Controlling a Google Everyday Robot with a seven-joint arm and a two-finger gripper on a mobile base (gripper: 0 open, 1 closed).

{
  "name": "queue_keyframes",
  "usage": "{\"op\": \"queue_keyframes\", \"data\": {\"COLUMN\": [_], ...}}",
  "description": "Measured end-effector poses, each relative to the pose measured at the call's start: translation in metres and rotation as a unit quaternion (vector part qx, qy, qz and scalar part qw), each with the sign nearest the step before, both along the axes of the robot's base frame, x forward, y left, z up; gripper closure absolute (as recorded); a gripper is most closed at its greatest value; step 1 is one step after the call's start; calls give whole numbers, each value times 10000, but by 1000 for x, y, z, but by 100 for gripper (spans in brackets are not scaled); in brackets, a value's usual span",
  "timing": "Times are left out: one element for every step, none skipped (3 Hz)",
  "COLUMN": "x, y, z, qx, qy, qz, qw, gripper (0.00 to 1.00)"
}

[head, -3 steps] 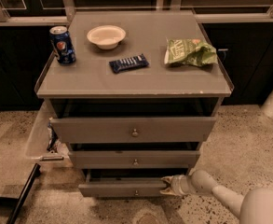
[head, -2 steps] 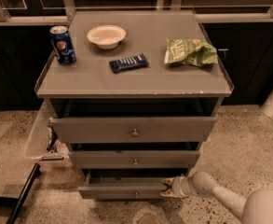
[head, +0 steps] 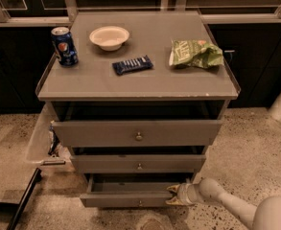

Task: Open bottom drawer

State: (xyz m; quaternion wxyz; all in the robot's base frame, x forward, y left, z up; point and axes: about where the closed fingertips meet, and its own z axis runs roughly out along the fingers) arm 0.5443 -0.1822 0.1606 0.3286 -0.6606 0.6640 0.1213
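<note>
The bottom drawer [head: 125,200] is the slimmest grey front of three, with a tiny round knob [head: 140,203] at its centre. It is pulled out further than the two drawers above it, and its dark inside shows. My gripper [head: 174,195] is at the drawer's right end, its yellowish fingertips against the front panel's upper right corner. The pale arm [head: 226,202] reaches in from the lower right.
The middle drawer [head: 139,163] and the top drawer [head: 137,133] also stand slightly out. On the cabinet top are a Pepsi can [head: 64,45], a white bowl [head: 109,37], a dark snack bar [head: 132,64] and a green chip bag [head: 195,53]. A pale bin [head: 41,140] stands at the left.
The bottom drawer has slid out a little further toward me, and the gripper has moved with its right end.
</note>
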Motion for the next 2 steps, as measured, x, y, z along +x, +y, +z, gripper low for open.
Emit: {"op": "queue_keyframes", "data": {"x": [0, -2], "y": [0, 2], "z": [0, -3], "qx": [0, 61], "qy": [0, 70], "qz": [0, 36], "qw": [10000, 9999], "gripper": [59, 35]}}
